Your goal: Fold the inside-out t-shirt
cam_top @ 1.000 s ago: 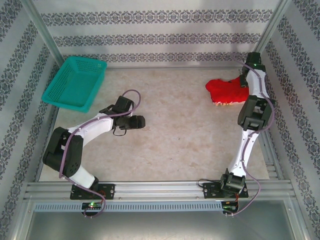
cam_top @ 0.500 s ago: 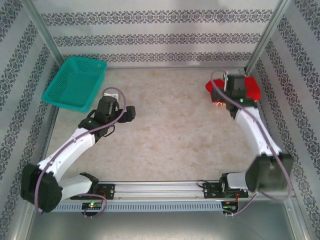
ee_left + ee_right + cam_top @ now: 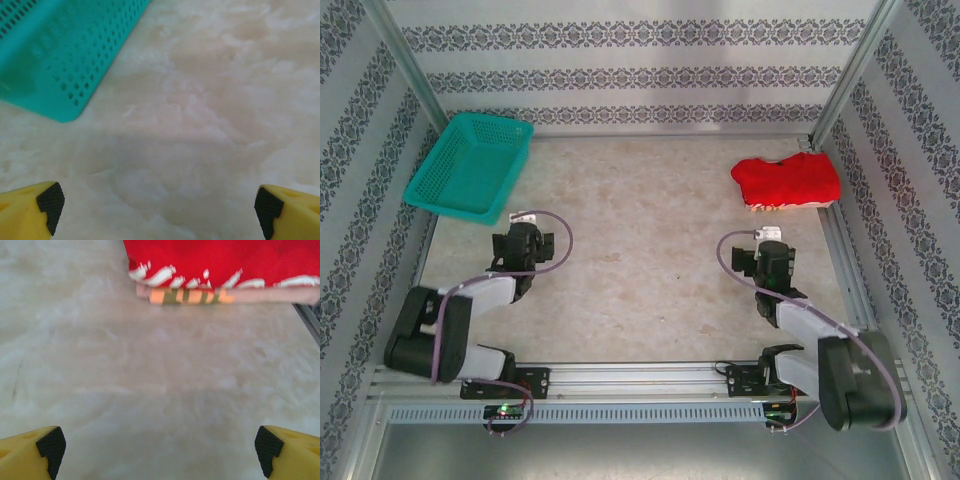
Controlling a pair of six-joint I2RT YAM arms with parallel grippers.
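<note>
The bright red t-shirt [image 3: 786, 182] lies as a compact folded bundle at the back right of the table, against the right rail. In the right wrist view its near edge [image 3: 220, 257] shows white print marks, with a pale pink and orange-striped layer under it. My right gripper [image 3: 772, 256] sits well in front of the shirt, apart from it, and in its own view it [image 3: 160, 452] is open over bare table. My left gripper [image 3: 522, 240] rests at the left, near the basket, and it [image 3: 160, 212] is open and holds nothing.
A teal mesh basket [image 3: 470, 165] stands at the back left, its corner [image 3: 55, 60] just ahead of the left gripper. A metal rail [image 3: 310, 322] runs along the table's right edge beside the shirt. Patterned walls close the back and sides.
The right arm left the shirt and drew back toward the near edge. The left arm moved to the left. The shirt now lies uncovered.
</note>
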